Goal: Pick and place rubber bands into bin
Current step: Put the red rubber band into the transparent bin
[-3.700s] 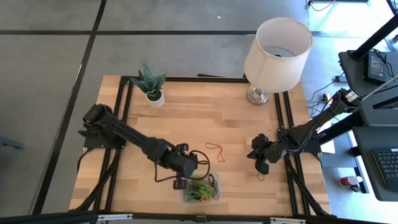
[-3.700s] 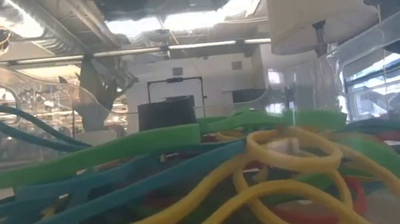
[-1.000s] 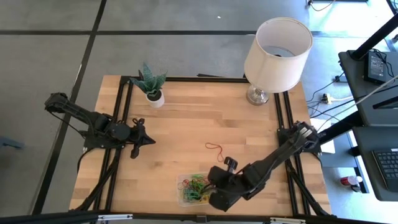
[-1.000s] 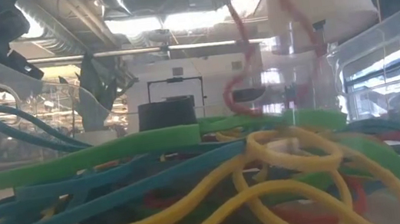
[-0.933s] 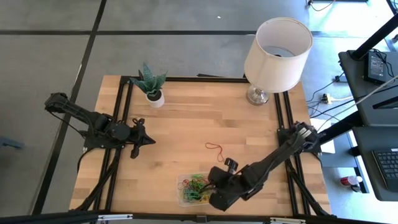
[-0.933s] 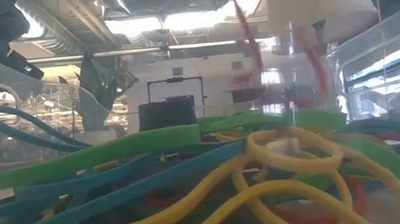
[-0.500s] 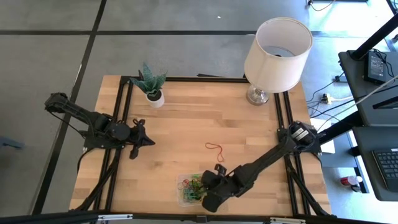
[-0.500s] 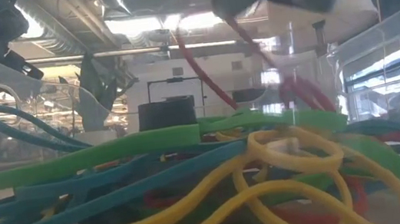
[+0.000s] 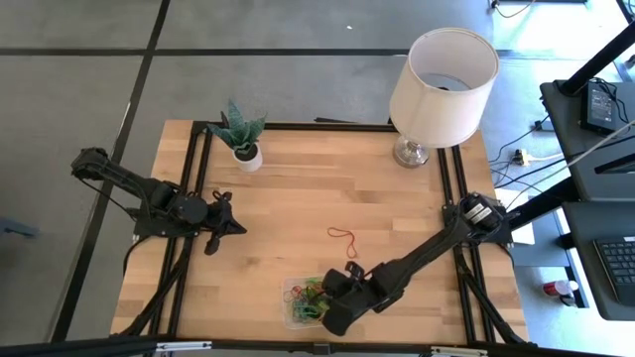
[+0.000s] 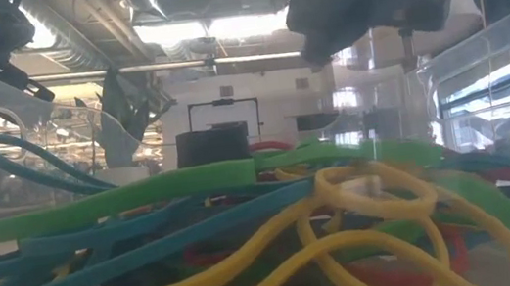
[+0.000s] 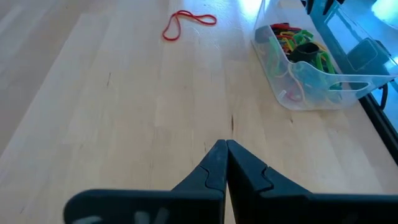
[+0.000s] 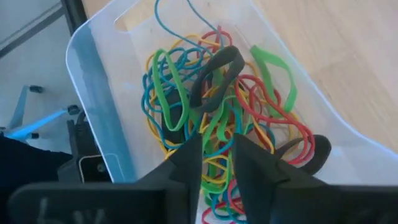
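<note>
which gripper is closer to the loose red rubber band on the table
Right. The right gripper is over the bin, just front of the red rubber band. The left gripper waits farther off, near the table's left edge.

The high view is looking straight down on the worktop (image 9: 298,198); the low and right wrist views are both sitting close on the bin (image 12: 93,93).

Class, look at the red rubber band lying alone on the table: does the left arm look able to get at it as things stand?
Probably yes. The red rubber band lies on bare wood, nothing on it, and open table separates it from the left end effector. The right end effector is over the bin, off that path.
</note>
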